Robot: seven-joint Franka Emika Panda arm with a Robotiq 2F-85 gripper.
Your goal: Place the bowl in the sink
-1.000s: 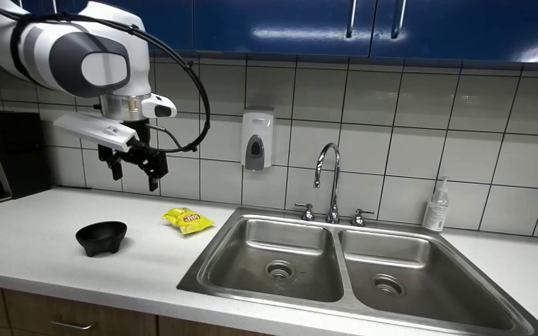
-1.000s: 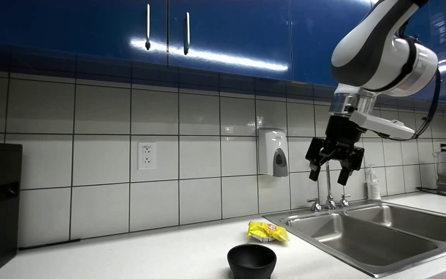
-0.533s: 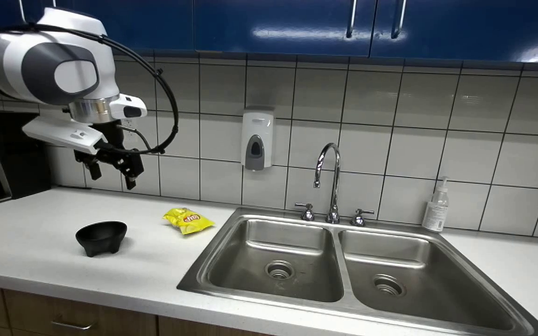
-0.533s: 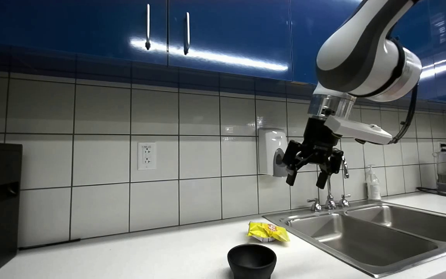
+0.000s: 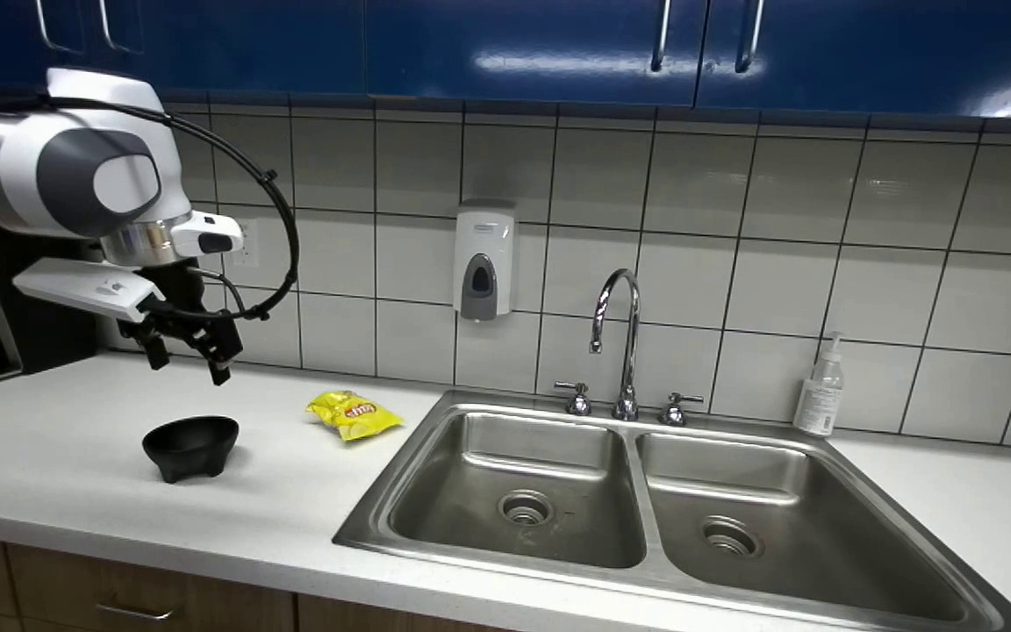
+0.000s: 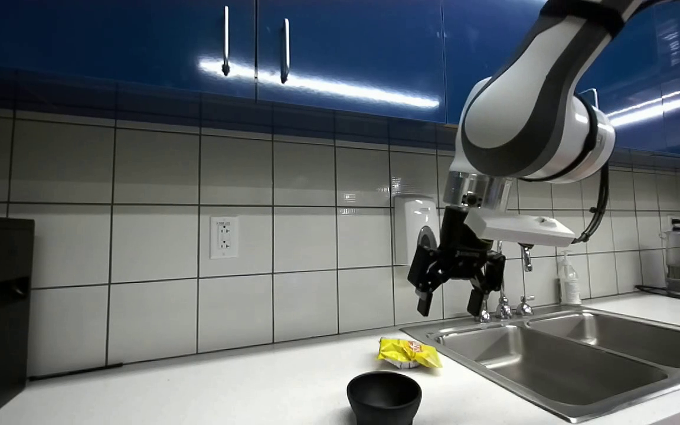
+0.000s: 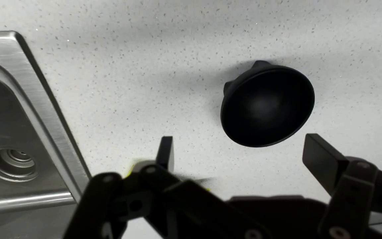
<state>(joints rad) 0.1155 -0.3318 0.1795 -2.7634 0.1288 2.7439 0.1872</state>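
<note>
While the bowl stands upright on the counter in an exterior view, between front and back edges and outside the sink, the gripper hangs above, out of contact with it. In an exterior view, the bag lies nearer the back edge than the bowl, near the sink. In the wrist view, the fingers are observed wide apart; the bowl sits past their tips, separate from both.
</note>
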